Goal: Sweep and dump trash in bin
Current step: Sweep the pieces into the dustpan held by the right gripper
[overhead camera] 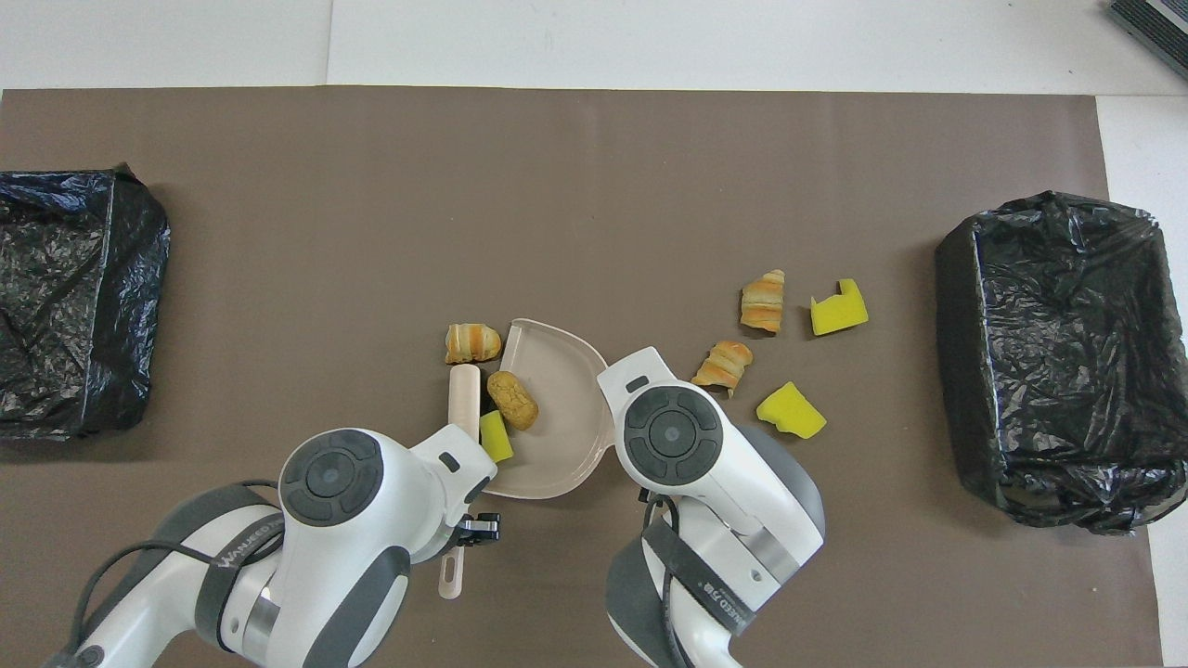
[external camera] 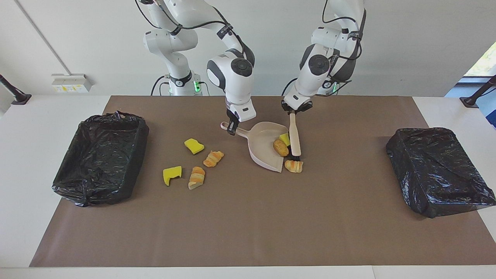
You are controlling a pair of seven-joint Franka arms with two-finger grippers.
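- My left gripper [external camera: 293,112] is clamped shut on the brush [external camera: 295,135], whose bristles rest on the mat at the dustpan's open edge.
- My right gripper [external camera: 232,127] is closed on the dustpan [external camera: 263,155] handle.
- The bread roll [external camera: 280,147] and one yellow sponge chunk [external camera: 285,138] sit in the pan; a striped croissant piece [external camera: 294,166] lies on the mat just beside the pan's corner, so I judge it could slip past the lip.
- Four more pieces [external camera: 193,146] lie toward the right arm's end, near the bin [external camera: 101,155]; none is in a bin.
- Tilting the pan early could spill the roll.
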